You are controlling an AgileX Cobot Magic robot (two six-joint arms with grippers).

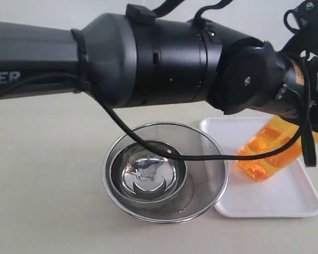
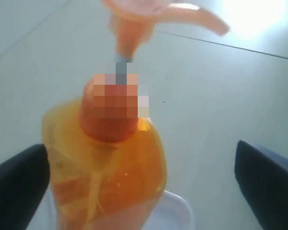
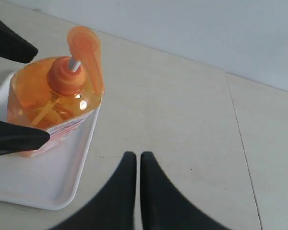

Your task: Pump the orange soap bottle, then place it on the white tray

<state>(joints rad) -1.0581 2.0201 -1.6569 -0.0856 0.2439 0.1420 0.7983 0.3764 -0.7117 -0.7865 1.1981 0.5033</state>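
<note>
Orange soap bottle [image 1: 267,153] rests on the white tray [image 1: 275,198] between your left gripper's [image 2: 141,179] spread fingers, pump end pointing away from that wrist, while your right gripper [image 3: 138,158], pressed together, sits farther off.

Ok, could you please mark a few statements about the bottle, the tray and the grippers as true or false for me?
1. The bottle rests on the tray. True.
2. The right gripper is open. False: its fingers are shut together and hold nothing.
3. The left gripper is open, with a finger on either side of the bottle. True.
4. A steel bowl lies in the strainer. True.
5. The strainer sits on the tray. False: it stands on the table beside the tray.
</note>
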